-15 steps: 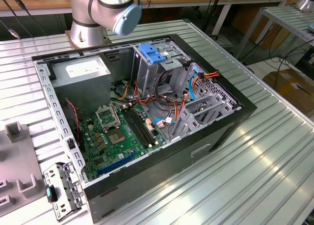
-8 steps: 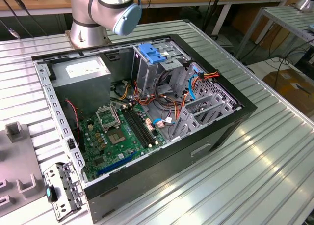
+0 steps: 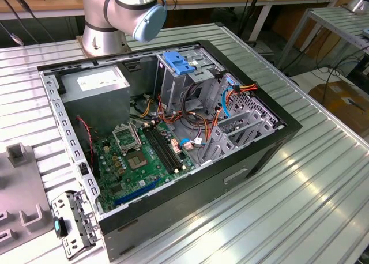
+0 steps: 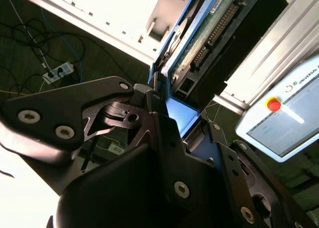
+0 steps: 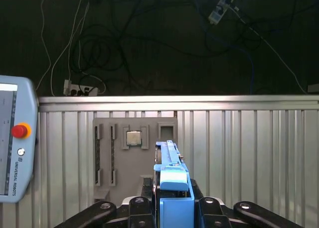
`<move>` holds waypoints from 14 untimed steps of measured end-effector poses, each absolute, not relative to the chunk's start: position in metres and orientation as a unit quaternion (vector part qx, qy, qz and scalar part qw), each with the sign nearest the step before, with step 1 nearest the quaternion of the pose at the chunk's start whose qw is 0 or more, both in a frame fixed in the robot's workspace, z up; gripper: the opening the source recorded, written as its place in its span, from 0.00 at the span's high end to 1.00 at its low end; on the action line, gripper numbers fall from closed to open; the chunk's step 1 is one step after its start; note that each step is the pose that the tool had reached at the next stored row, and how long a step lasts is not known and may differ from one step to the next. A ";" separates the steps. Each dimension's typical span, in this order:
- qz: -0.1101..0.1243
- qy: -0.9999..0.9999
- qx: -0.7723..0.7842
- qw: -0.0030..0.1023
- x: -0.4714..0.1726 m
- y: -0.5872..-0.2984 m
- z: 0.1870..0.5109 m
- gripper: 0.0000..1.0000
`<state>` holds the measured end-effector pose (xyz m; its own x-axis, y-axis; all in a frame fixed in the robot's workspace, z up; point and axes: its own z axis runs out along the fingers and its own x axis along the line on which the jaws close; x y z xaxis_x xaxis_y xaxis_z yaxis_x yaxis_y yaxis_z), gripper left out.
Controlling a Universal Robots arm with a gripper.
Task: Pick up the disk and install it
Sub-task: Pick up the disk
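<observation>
While the gripper (image 5: 172, 200) has its jaws closed on the disk (image 5: 170, 161), 1 finger against each flat face, the disk stands on edge and seems lifted clear of the table (image 5: 249, 153), in line with a grey tray (image 5: 112, 153) and near the pendant (image 5: 15, 143). I see 2 risks. First, the grip takes in just 1 end of the disk, so a quick swing could tilt it or let it slide. Second, the cage (image 3: 173, 85) in the case (image 3: 236, 174) stands just beside loose cables (image 3: 199, 123); a disk brought in slightly skewed could catch them or jam against the cage wall.

As for the views, the first wrist view gives the disk's blue edge and shows how squarely it sits between the fingers. The second wrist view gives its green board (image 4: 204, 39) and connector end. From the exterior view come the open case, the cage and the cable runs, which neither wrist view takes in
</observation>
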<state>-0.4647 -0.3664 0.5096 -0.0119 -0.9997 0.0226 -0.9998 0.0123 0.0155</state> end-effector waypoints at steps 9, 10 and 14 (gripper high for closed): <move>0.002 -0.711 0.703 0.013 -0.458 -0.366 0.510 0.63; 0.002 -0.711 0.703 0.013 -0.457 -0.366 0.510 0.63; 0.002 -0.711 0.703 0.013 -0.455 -0.366 0.510 0.63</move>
